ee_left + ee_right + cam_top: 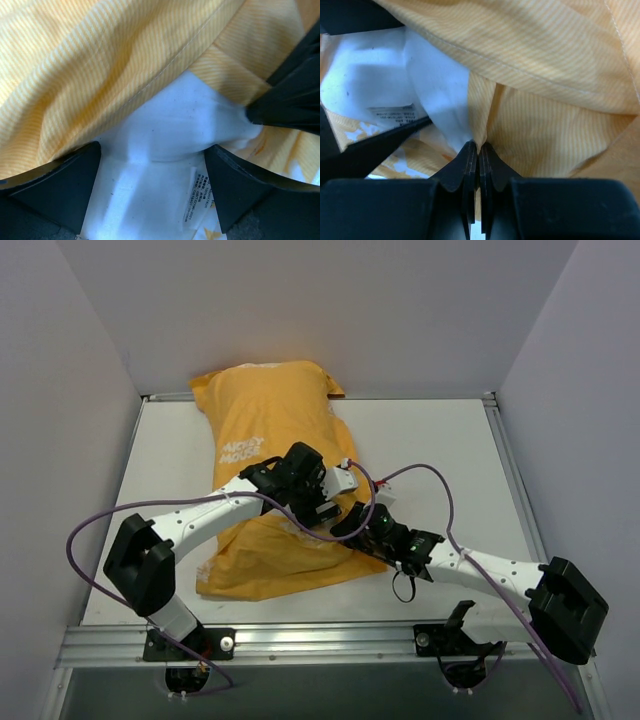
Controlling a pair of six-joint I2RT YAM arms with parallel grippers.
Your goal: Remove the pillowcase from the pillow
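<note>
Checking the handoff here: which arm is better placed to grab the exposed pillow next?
Likely left: the left gripper, open, straddles the bare pillow; the right gripper is shut on the pillowcase edge.

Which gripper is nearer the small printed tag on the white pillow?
Left. The small white printed tag lies between the left gripper's open fingers, beside one; the right gripper, clamped shut, sits further off to the side.

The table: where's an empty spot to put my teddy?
The biggest bare patch of table is right of the pillowcase, toward the right wall. A thinner strip runs along its left side. It's crowded in front, where the left gripper and right gripper meet.
</note>
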